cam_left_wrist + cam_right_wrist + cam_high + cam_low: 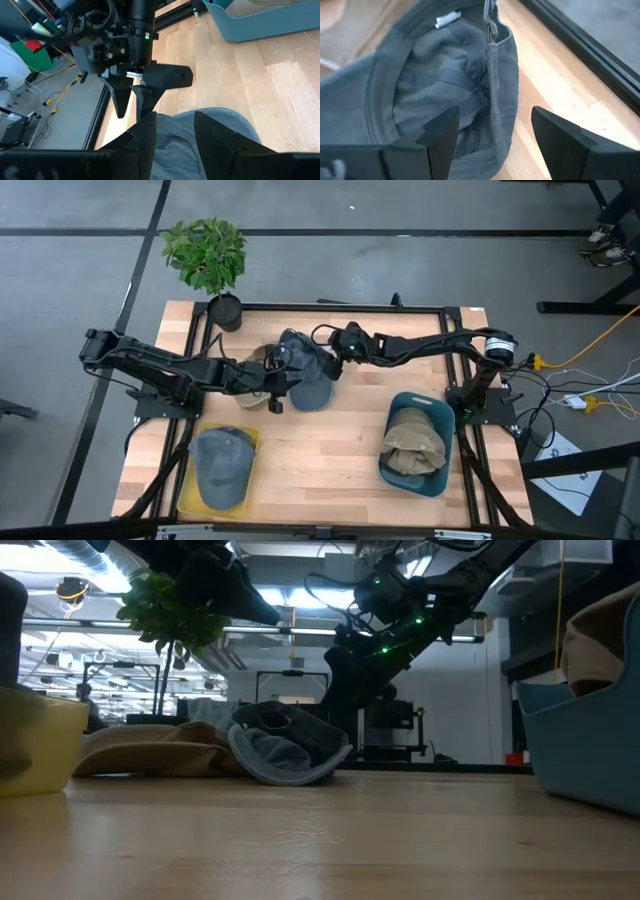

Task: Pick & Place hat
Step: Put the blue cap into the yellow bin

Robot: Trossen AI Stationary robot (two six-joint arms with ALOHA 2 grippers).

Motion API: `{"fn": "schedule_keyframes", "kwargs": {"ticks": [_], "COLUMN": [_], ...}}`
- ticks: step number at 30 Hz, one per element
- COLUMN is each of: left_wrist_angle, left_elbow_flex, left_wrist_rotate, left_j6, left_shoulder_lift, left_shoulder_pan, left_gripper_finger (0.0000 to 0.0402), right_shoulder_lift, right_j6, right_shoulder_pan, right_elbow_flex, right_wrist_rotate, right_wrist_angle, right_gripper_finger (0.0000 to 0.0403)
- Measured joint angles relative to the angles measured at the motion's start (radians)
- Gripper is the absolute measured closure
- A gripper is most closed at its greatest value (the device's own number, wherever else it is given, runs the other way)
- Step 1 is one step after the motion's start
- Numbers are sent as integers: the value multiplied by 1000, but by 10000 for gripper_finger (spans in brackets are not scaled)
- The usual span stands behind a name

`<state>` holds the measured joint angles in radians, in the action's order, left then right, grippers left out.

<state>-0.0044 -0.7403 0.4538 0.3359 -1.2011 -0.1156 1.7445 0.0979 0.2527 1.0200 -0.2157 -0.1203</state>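
- Two grippers meet over a grey hat (305, 370) just above the centre of the overhead picture, on a wooden table (330, 450).
- Right gripper (330, 360) reaches in from the right side of the frame; its fingers (565, 140) stand wide apart, with the upturned inside of the hat between and beyond them, nothing clamped.
- Left gripper (272, 380) comes in from the left; its own view shows its fingers (215, 140) partly apart, high over grey cloth. They do not pinch the cloth.
- From table height, the grey hat lies crumpled in the middle of the frame, with a tan hat (150, 748) touching it on the left.
- Lower left overhead: a yellow tray (186, 498) holds another grey hat (222, 465).
- Lower right overhead: a teal bin (445, 420) holds tan hats (415, 445).
- Upper left overhead: a potted plant (208, 260) stands at the table's far edge.
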Motion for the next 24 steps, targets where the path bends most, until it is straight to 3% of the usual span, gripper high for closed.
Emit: {"fn": "schedule_keyframes", "kwargs": {"ticks": [10,14,19,24], "left_wrist_angle": [1,1,1,2], "left_elbow_flex": [0,0,0,0], "left_wrist_rotate": [0,0,-1,-1], "left_j6": [0,0,0,0], "left_shoulder_lift": [0,0,0,0], "left_shoulder_pan": [0,0,0,0], "left_gripper_finger": [274,274,274,274], "right_shoulder_lift": [169,238,278,278], "right_j6": [-62,-71,-81,-80], "right_shoulder_pan": [3,18,21,20], "right_elbow_flex": [341,468,532,533], "right_wrist_rotate": [-60,-20,-9,-36], "right_wrist_angle": [416,525,568,568], "right_gripper_finger": [155,166,203,273]}}
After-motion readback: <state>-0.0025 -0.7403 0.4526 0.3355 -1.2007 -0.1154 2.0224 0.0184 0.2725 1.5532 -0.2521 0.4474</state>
